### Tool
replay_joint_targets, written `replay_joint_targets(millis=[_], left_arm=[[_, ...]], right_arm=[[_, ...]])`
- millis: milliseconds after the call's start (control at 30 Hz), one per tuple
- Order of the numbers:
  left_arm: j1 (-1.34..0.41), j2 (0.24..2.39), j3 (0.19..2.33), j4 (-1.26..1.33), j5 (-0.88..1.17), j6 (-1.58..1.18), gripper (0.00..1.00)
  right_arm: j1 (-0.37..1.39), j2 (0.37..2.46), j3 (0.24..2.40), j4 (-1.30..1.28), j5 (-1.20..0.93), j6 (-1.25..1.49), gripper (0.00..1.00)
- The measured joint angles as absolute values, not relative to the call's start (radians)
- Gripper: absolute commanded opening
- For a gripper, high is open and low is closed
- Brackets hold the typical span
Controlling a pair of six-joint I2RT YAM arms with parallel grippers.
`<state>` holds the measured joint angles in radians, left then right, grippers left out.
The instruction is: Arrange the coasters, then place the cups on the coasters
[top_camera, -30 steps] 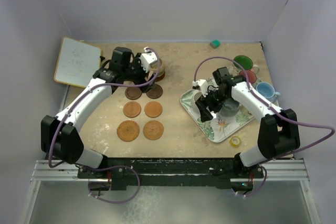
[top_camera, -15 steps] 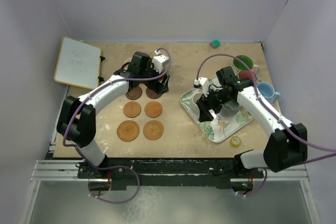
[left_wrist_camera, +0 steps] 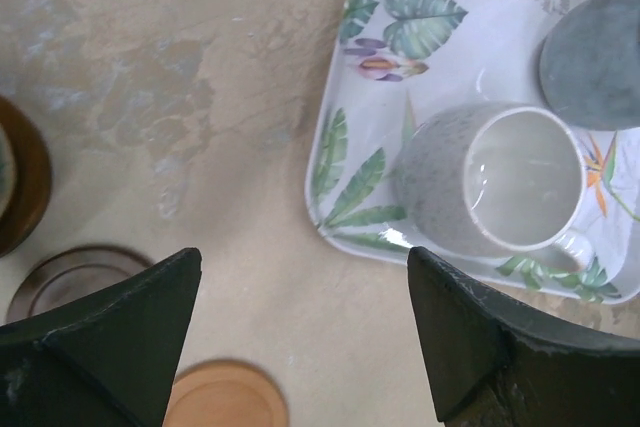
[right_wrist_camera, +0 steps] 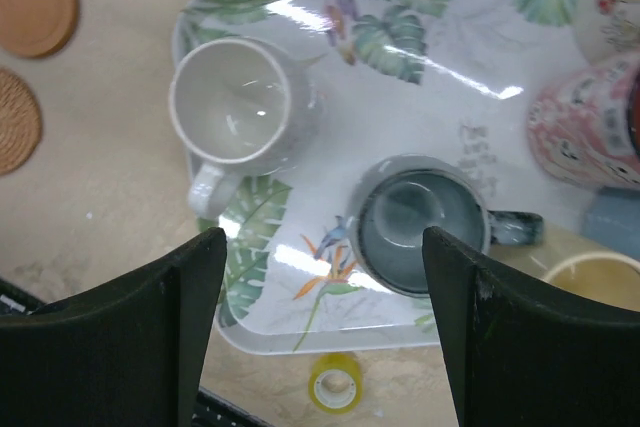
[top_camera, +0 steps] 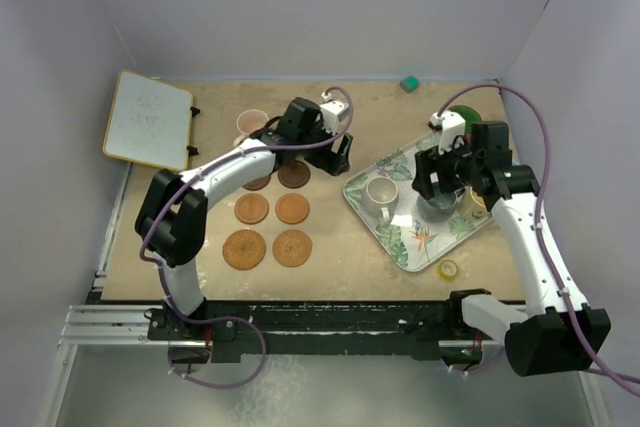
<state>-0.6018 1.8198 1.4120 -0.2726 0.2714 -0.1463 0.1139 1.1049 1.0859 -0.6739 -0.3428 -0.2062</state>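
— Pincers, how do they stand?
— Left pincer [left_wrist_camera: 302,257] gapes wide, empty, arm stretched toward mid-frame over table [left_wrist_camera: 250,97] beside the tray [left_wrist_camera: 335,162]. Right pincer [right_wrist_camera: 322,242] gapes too, empty, hanging over the tray.
— Cups, coasters?
— Grey cup [left_wrist_camera: 480,192] and slate cup [right_wrist_camera: 420,227] upright on the tray; six coasters [top_camera: 292,209] paired left of centre, upper pair partly under the left arm [top_camera: 225,172]. Green cup [top_camera: 466,113] half hidden, upper right.

The tan table [top_camera: 340,237] bears round coasters [top_camera: 292,209], a leaf-patterned tray [top_camera: 397,239], a yellow tape roll [top_camera: 449,269], a whiteboard [top_camera: 148,119] and a small green block [top_camera: 408,82].
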Motion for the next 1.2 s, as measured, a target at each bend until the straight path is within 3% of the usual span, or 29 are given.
replay_joint_targets(millis=[600, 1200], left_arm=[[-0.821, 2.072, 1.698, -0.405, 0.159, -0.303, 0.74], [-0.864, 2.129, 1.714, -0.443, 0.097, -0.268, 0.35]], right_arm=[[-0.010, 1.032, 1.037, -0.624, -0.253, -0.146, 0.81], [-0.014, 1.034, 1.036, -0.623, -0.256, -0.149, 0.81]])
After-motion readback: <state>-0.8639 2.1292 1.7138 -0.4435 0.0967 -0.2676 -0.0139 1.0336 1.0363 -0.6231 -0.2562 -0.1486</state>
